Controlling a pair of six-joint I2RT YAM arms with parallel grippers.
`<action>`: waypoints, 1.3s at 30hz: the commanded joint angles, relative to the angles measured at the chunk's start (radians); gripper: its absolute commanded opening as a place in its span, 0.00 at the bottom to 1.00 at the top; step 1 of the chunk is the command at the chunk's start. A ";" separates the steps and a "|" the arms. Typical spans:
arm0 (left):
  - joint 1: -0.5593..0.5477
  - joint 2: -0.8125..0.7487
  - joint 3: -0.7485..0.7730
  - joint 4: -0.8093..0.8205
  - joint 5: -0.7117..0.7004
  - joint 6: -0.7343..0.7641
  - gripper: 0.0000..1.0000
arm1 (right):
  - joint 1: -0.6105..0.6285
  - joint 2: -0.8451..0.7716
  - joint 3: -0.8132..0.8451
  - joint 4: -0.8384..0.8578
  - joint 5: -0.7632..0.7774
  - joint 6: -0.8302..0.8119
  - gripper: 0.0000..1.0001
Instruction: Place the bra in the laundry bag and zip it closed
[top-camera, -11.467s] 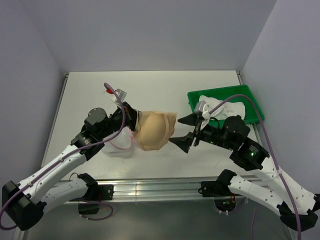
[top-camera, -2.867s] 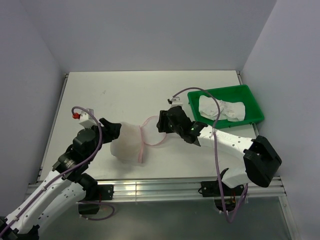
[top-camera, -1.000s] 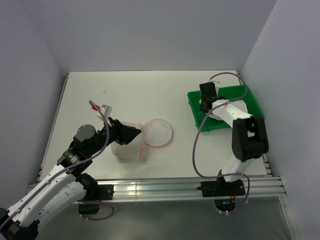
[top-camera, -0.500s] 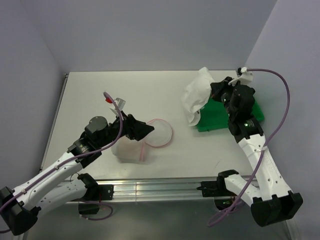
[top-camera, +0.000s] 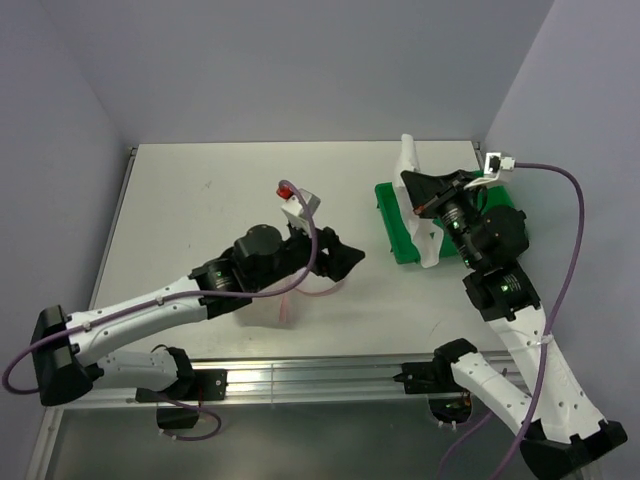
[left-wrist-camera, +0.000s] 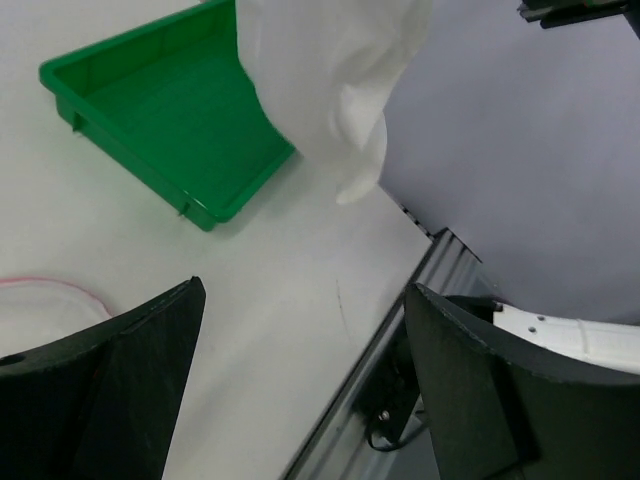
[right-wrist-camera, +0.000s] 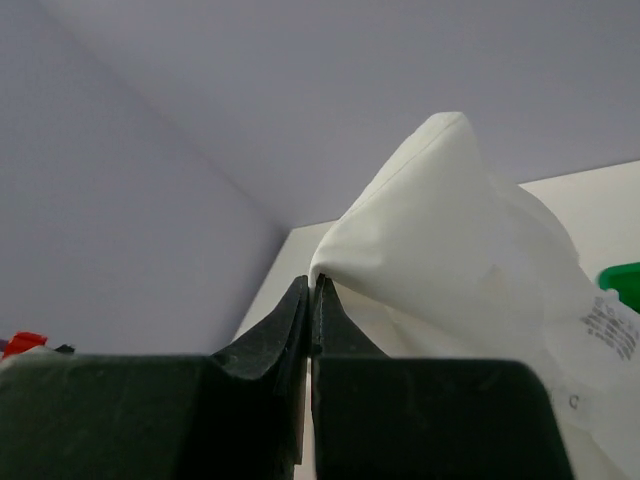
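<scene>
Fabric aloft in the top view: the right gripper (top-camera: 412, 183) pinches a white cloth (top-camera: 428, 245) that hangs over the green tray (top-camera: 395, 235). Over the surface (top-camera: 220, 190) the left gripper (top-camera: 342, 258) hovers, jaws apart, and the laundry bag (top-camera: 265, 306) lies under that arm, pink rim peeking out. The bra can't be made out. Left wrist view: jaws wide apart, tray and cloth ahead, a sliver of pink rim at bottom left. Right wrist view: jaws together, clamped on a fold of the cloth.
</scene>
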 joint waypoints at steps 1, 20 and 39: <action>-0.112 0.059 0.093 0.058 -0.297 0.135 0.88 | 0.100 0.005 -0.027 0.108 0.068 0.062 0.00; -0.133 0.182 0.136 0.076 -0.652 0.208 0.76 | 0.449 0.060 -0.091 0.211 0.251 0.054 0.00; -0.130 0.088 0.062 0.156 -0.578 0.291 0.00 | 0.496 0.005 -0.134 0.145 0.282 0.042 0.00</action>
